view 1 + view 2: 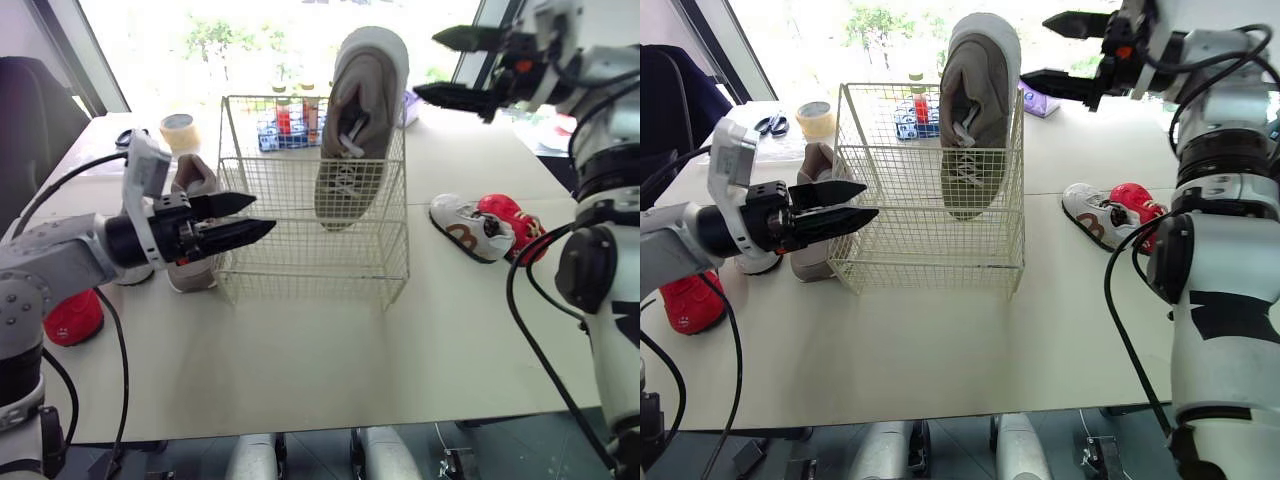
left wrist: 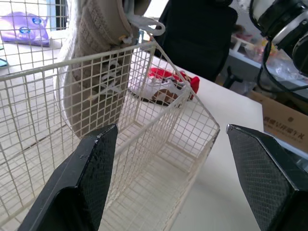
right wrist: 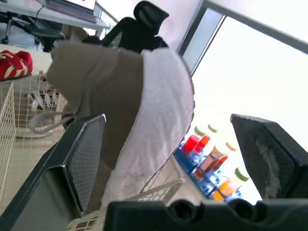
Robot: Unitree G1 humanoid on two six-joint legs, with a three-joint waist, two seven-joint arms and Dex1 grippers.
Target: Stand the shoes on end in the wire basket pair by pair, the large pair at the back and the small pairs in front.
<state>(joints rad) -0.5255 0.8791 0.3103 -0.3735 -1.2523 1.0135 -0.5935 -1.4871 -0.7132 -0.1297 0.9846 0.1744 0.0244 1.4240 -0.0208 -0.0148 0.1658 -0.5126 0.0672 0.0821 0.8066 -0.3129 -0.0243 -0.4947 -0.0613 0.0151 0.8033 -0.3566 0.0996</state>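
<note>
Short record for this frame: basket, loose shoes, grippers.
basket: wire basket holds one large beige shoe on end, right side
left of basket: second beige shoe; red shoe farther left
right of basket: small white shoe, small red shoe
left gripper: open, empty, by basket's left wall
right gripper: open, empty, beside standing shoe's top

Wire basket (image 1: 300, 262) on the pale table (image 1: 330, 370). One large beige shoe (image 1: 358, 120) stands on end against the basket's rear right corner, its upper part rising above the rim. The left gripper (image 1: 262, 213), fingers parted, points at the basket's left wall, with a second beige shoe (image 1: 190, 175) just behind it, outside the basket. The right gripper (image 1: 428, 65), fingers apart, hangs high, right of the standing shoe. A small white shoe (image 1: 468, 228) and a small red shoe (image 1: 515, 225) lie together right of the basket. Behind the mesh, possibly bottles (image 1: 290, 120).
</note>
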